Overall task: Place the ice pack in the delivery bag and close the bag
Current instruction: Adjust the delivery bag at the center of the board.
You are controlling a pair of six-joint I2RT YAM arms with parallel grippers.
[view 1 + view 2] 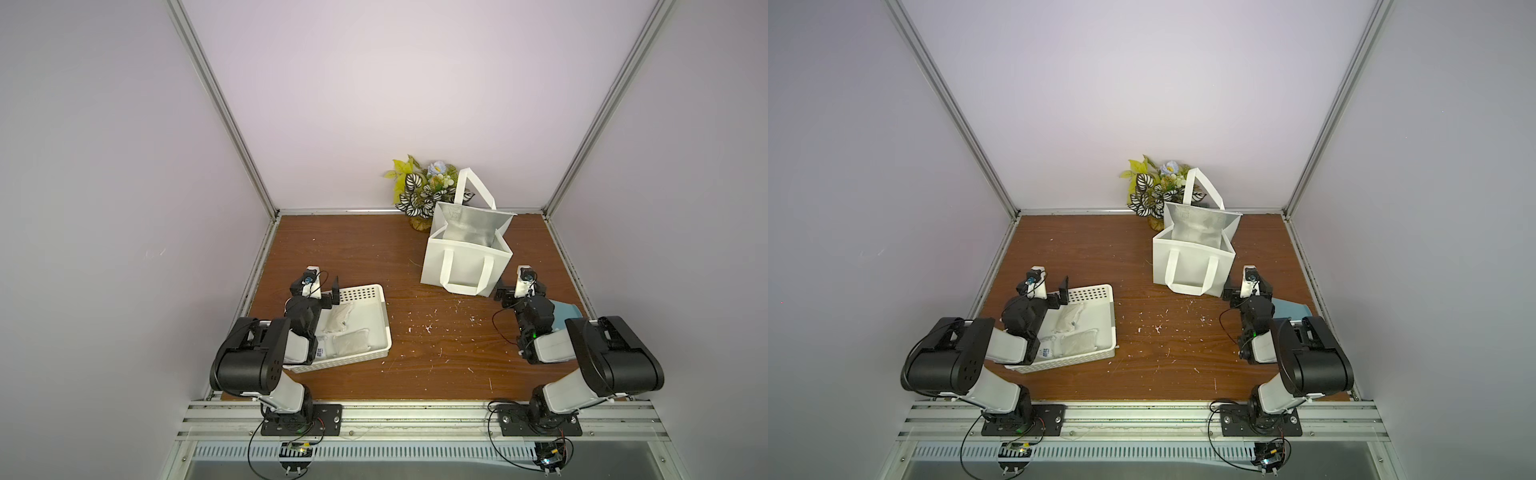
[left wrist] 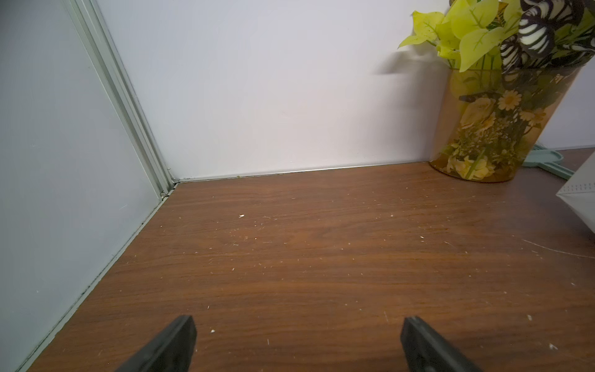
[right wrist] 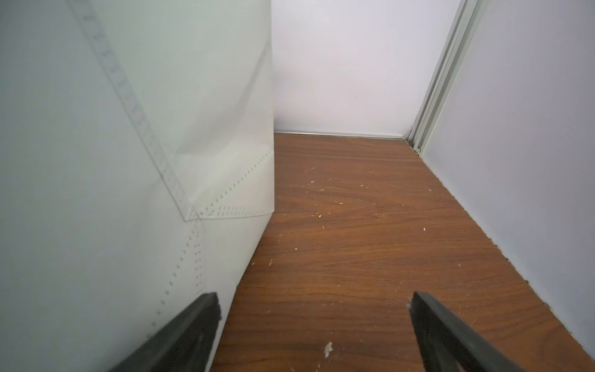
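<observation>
Looks like the left gripper and right gripper both gape empty, and the whitish, translucent pouch ice pack lies in the white perforated plastic basket, well apart from the white foil-lined delivery bag; probably floppy, slick and heavyish, so grabbing a sealed edge seems best.

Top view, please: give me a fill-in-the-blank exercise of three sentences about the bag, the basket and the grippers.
1. The ice packs lie ____ the white basket.
2. The delivery bag has a foil lining of ____ colour.
3. The left gripper and the right gripper are both ____ and hold nothing.
Missing words: inside; silver; open.
</observation>
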